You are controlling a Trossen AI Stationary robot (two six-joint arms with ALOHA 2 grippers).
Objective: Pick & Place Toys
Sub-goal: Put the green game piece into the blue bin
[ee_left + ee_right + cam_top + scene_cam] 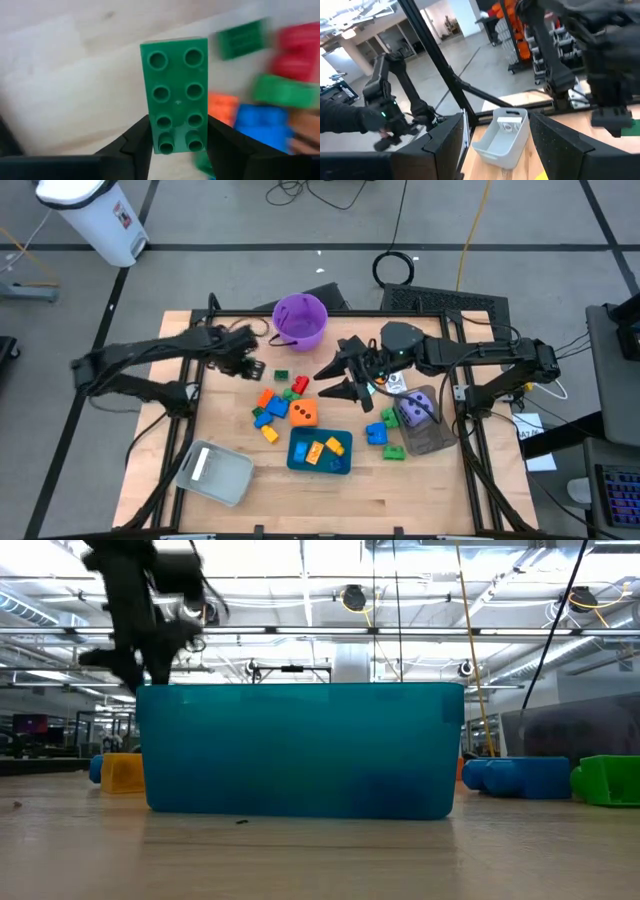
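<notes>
From above, the left hand (243, 363) hangs over the counter (330, 500) near the purple bucket (300, 319). Its wrist view shows the hand clamped on a long green brick (175, 95), two rows of round studs, lifted clear. The right hand (345, 375) hovers with fingers apart.

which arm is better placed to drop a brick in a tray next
Left. The left gripper already has its jaws shut on a green brick, lifted off the table, so it only needs to carry it over. The right gripper hovers above the toy pile with open, empty jaws.
</notes>
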